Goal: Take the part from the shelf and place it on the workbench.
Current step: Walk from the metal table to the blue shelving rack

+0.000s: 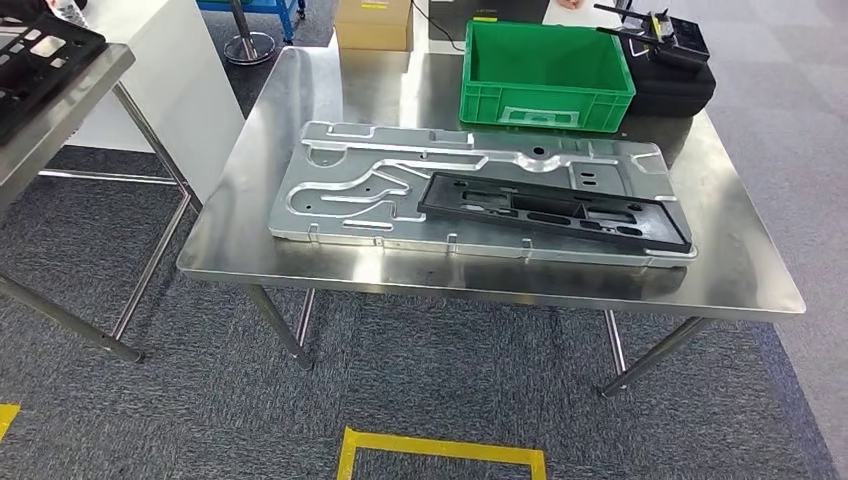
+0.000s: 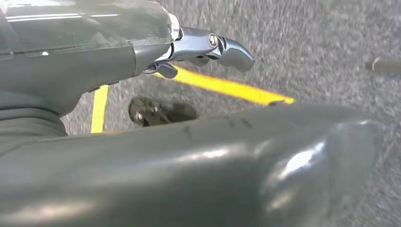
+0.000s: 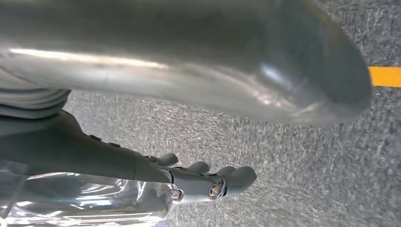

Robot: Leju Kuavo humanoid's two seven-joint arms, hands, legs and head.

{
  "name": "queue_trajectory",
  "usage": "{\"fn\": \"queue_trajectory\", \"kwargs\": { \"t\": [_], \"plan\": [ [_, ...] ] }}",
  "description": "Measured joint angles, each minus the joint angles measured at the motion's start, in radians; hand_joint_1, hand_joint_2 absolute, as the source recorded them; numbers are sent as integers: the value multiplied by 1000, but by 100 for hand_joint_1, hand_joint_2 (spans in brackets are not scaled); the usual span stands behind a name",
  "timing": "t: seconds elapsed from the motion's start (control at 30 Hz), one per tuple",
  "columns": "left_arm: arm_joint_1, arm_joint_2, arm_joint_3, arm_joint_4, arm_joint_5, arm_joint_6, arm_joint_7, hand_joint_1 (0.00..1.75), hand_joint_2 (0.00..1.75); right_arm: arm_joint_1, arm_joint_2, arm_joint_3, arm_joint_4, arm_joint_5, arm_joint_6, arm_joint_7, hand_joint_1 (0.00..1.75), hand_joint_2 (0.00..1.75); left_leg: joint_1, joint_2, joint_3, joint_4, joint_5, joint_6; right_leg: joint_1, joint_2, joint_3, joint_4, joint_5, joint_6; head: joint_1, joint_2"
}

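A long black plastic part [image 1: 553, 210] lies flat on a silver metal fixture plate [image 1: 360, 190], toward the plate's right front side. The plate rests on the steel workbench [image 1: 740, 270] in the head view. My left hand [image 2: 208, 47] hangs over grey carpet in the left wrist view, fingers stretched out and apart from the thumb [image 2: 283, 161], holding nothing. My right hand [image 3: 213, 182] also hangs above the carpet in the right wrist view, with its fingers extended and nothing in them.
A green crate [image 1: 545, 72] stands at the back of the workbench, with a black case [image 1: 672, 70] beside it. A cardboard box [image 1: 373, 22] sits behind. A second steel table with a black tray [image 1: 35, 60] is at the left. Yellow floor tape [image 1: 440, 450] marks the carpet.
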Motion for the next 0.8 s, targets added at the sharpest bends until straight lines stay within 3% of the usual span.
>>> {"fn": "queue_trajectory", "kwargs": {
  "t": [0.1,0.13,0.17,0.23,0.3,0.37,0.43,0.5,0.6,0.63,0.67,0.7,0.8],
  "plan": [
    [-5,-2,0,0,-1,1,0,0,0,2,-4,-4,2,-1,1,0,0,0,0,-1,-11,0,10,9,-6,29,-94,187,-96,8,2,0],
    [-5,-3,0,0,-1,1,0,0,0,2,-5,-6,2,-2,3,0,0,0,0,-2,-16,3,12,9,-7,30,-116,229,-106,11,2,0],
    [-5,-3,0,0,-1,1,0,0,0,2,-5,-9,3,-5,4,1,0,0,0,-4,-20,8,12,9,-9,31,-118,233,-93,13,2,0],
    [-6,-5,0,0,-2,1,0,0,0,2,-7,-15,4,-11,6,4,0,0,1,-9,-28,20,11,6,-16,32,-70,131,-22,16,2,0],
    [-9,-6,0,0,-3,1,0,0,0,1,-9,-21,5,-14,6,11,0,0,-1,-14,-38,35,9,-4,-17,37,-18,16,28,15,2,0],
    [-10,-6,0,0,-3,1,0,0,0,0,-10,-24,6,-16,5,16,0,0,-4,-17,-48,42,13,-18,-13,42,-13,-13,37,8,1,0],
    [-10,-6,0,0,-4,1,0,0,0,0,-9,-26,8,-16,5,16,0,0,-2,-18,-54,45,17,-30,-13,39,-23,-12,47,-6,1,0],
    [-9,-7,1,0,-4,2,0,0,0,-2,-9,-29,9,-17,6,17,0,0,1,-17,-72,81,-20,-39,-14,34,-36,-16,62,-25,0,0],
    [-13,-7,1,0,-4,1,2,0,0,-3,-9,-34,9,-19,12,20,0,0,3,-15,-132,258,-145,-46,-9,27,-68,-14,84,-38,-1,0],
    [-14,-7,1,0,-4,0,4,0,0,-4,-9,-37,9,-22,17,24,0,0,3,-15,-140,306,-170,-45,-6,25,-80,-12,91,-39,-1,0],
    [-15,-7,2,0,-4,-1,6,0,0,-4,-10,-39,9,-25,23,30,0,0,2,-15,-131,319,-176,-43,-3,24,-92,-10,99,-39,-1,0],
    [-16,-7,2,0,-4,-2,8,0,0,-5,-9,-42,9,-30,32,37,0,0,1,-15,-99,289,-165,-40,0,23,-103,-8,106,-39,-1,0],
    [-23,-6,2,0,-8,-4,16,0,0,-8,-7,-57,11,-53,79,75,0,0,-6,-11,51,67,-105,-19,5,21,-121,-5,128,-32,-1,0]
  ]
}}
